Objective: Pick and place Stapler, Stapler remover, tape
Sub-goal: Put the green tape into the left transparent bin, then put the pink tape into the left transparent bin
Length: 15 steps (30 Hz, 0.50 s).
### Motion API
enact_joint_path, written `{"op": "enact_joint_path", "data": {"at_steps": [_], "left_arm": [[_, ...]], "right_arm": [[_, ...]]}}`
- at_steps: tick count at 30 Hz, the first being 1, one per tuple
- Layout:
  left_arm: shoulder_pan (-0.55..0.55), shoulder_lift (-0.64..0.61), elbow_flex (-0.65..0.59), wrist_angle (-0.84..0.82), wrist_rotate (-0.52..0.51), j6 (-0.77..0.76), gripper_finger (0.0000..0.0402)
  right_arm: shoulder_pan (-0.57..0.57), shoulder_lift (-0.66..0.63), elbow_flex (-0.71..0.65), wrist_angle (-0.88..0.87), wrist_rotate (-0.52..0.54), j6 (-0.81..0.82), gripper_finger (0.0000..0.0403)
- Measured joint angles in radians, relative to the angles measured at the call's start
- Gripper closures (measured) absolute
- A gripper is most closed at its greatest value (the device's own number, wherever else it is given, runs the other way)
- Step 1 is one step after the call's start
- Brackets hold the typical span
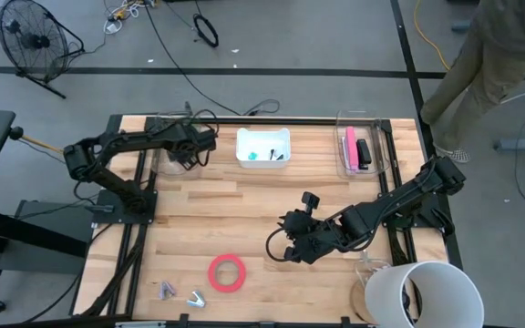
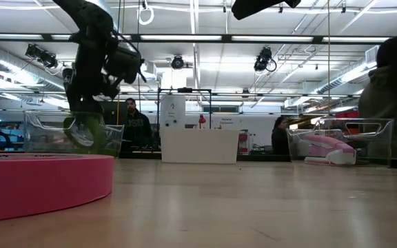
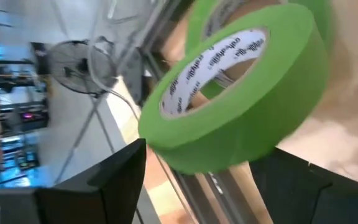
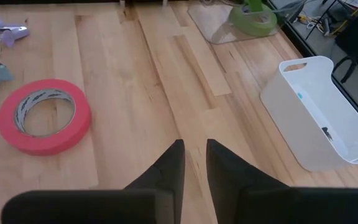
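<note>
Two green tape rolls point(image 3: 235, 93) fill the left wrist view, one lying tilted over the other, between and just ahead of the left gripper's point(image 1: 190, 150) spread fingers point(image 3: 104, 180), which touch neither. The high view places that gripper over the clear bin point(image 1: 173, 155) at the table's far left corner, where the arm hides the rolls; the right wrist view shows green tape resting in that bin. The red-pink tape roll point(image 1: 228, 271) lies flat on the wooden table point(image 1: 244, 219) near the front edge, well apart from the left gripper and nearer the right gripper point(image 1: 294, 246), whose fingers point(image 4: 169, 165) stand nearly pressed together, holding nothing. The high and low views show the pink stapler point(image 1: 351, 146) in the clear bin at far right.
</note>
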Motion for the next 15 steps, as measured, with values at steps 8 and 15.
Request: {"op": "enact_joint_path", "data": {"at_steps": [8, 15], "left_arm": [[-0.040, -0.002, 0.228, -0.241, 0.086, -0.046, 0.0122], [-0.126, -0.002, 0.405, -0.308, 0.138, -0.094, 0.0122]], "right_arm": [[0.000, 0.000, 0.000, 0.000, 0.000, 0.000, 0.0339], [0.000, 0.000, 0.000, 0.000, -0.014, 0.007, 0.0339]]}}
